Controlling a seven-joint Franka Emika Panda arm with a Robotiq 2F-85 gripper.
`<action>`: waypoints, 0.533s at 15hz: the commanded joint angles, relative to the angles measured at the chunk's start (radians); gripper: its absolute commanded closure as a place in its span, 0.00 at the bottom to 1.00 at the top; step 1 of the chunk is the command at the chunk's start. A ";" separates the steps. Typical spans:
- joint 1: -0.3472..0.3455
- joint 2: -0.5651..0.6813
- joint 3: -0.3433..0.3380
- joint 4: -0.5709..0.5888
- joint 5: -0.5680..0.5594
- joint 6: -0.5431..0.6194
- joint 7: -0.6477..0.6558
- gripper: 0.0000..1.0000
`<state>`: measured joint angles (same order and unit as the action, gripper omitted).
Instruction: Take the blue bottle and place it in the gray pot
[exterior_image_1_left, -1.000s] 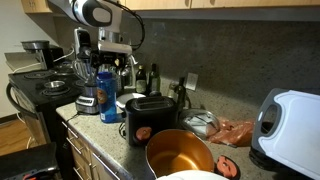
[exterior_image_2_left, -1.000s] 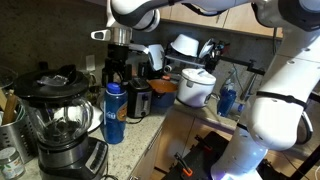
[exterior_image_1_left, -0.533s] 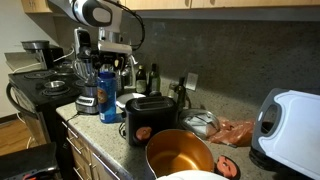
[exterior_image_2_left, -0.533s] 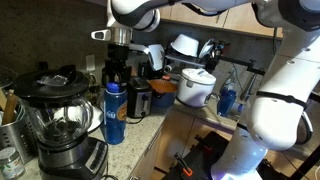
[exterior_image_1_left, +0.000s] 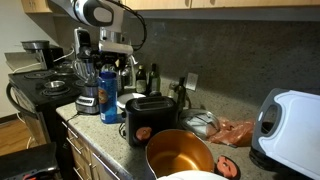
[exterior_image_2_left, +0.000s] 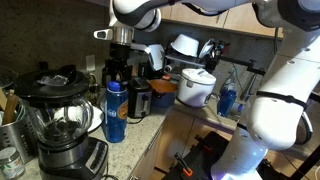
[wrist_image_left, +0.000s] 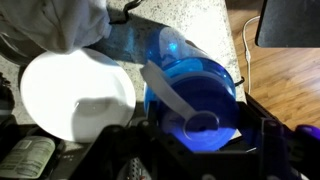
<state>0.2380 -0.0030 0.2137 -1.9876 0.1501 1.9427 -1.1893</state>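
The blue bottle (exterior_image_1_left: 108, 98) stands upright on the counter between the blender (exterior_image_1_left: 87, 88) and the black toaster (exterior_image_1_left: 150, 116). It also shows in an exterior view (exterior_image_2_left: 115, 116). My gripper (exterior_image_1_left: 110, 62) (exterior_image_2_left: 113, 72) hangs right over the bottle's top with its fingers down either side of the cap. In the wrist view the bottle (wrist_image_left: 190, 90) fills the space between the jaws (wrist_image_left: 200, 138); they have closed on its top. The gray pot (exterior_image_1_left: 180, 152), copper inside, sits empty at the counter's front.
A white plate (wrist_image_left: 75, 95) sits close beside the bottle. Dark glass bottles (exterior_image_1_left: 152, 78) stand by the back wall. A foil-covered dish (exterior_image_1_left: 203, 122) and a white appliance (exterior_image_1_left: 290, 125) lie past the toaster. A white cooker (exterior_image_2_left: 197, 85) stands farther along.
The jaws have closed on the bottle's top; the arm has shifted very slightly over the bottle. The bottle has moved slightly.
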 joint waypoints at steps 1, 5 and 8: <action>-0.032 -0.053 -0.023 -0.001 0.021 -0.025 0.054 0.49; -0.059 -0.080 -0.055 0.037 0.028 -0.050 0.131 0.49; -0.074 -0.106 -0.078 0.071 0.027 -0.048 0.204 0.49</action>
<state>0.1785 -0.0718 0.1510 -1.9552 0.1527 1.9279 -1.0514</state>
